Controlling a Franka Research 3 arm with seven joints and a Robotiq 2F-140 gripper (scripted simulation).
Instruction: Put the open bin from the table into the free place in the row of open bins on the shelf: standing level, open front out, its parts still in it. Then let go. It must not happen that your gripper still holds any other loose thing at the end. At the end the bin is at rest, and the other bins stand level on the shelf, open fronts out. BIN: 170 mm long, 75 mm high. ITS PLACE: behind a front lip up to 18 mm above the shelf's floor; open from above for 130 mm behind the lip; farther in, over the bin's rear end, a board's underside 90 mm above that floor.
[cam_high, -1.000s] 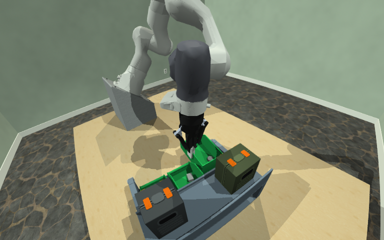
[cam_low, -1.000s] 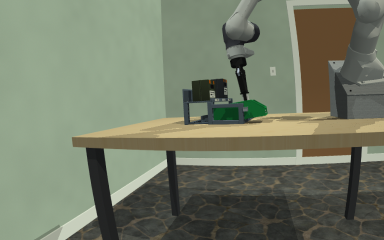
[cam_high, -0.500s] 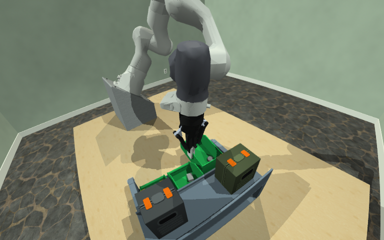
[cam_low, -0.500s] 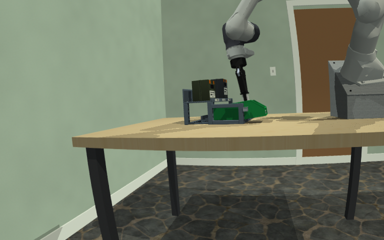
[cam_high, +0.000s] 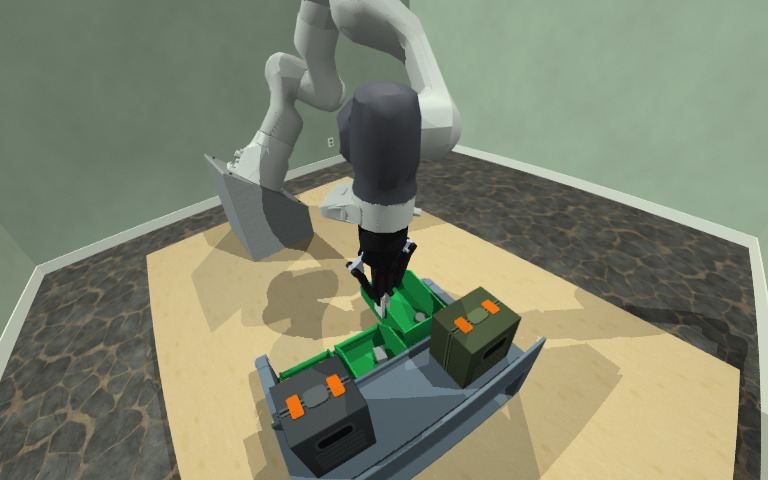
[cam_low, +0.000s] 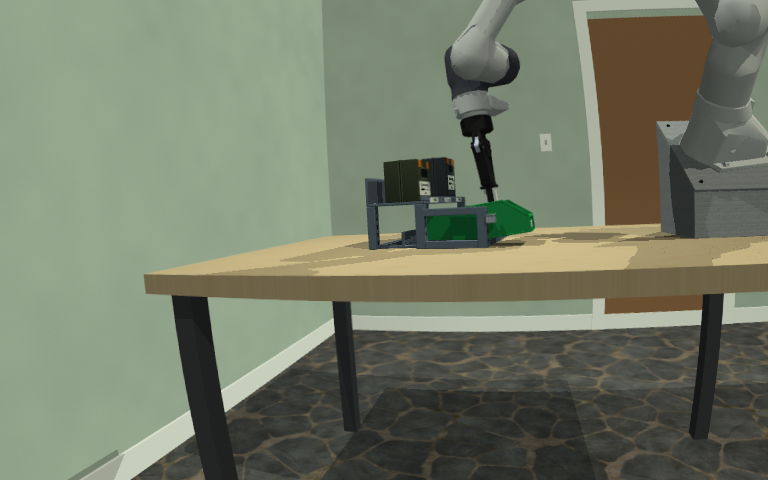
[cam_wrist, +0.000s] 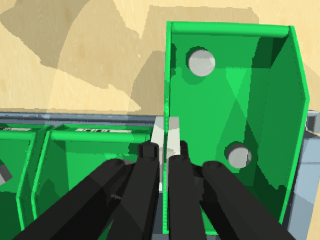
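Note:
The green open bin sits partly in the free place at the right end of the row. It is tilted, with its outer end sticking out past the grey shelf, as the side view shows. Two grey round parts lie inside it. My gripper comes down from above and is shut on the bin's thin left side wall, its pads either side of the wall's top edge. It also shows in the side view.
Two other green bins stand to the left in the row, one with a grey part. A dark green box and a dark grey box stand on the shelf's top board. The robot's base stands behind.

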